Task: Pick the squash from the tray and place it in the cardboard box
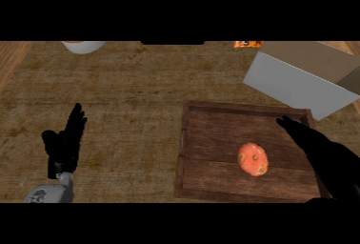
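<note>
Black and matte, the right hand is seen over the wooden tray's right side, fingers extended, nothing held. A round, mottled orange squash is contained in the dark planked tray, just left of that hand. Beyond, a pale cardboard box is tilted. The left hand is rested open at left.

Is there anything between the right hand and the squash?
No. In the head view only bare tray wood separates the right hand from the squash.
</note>
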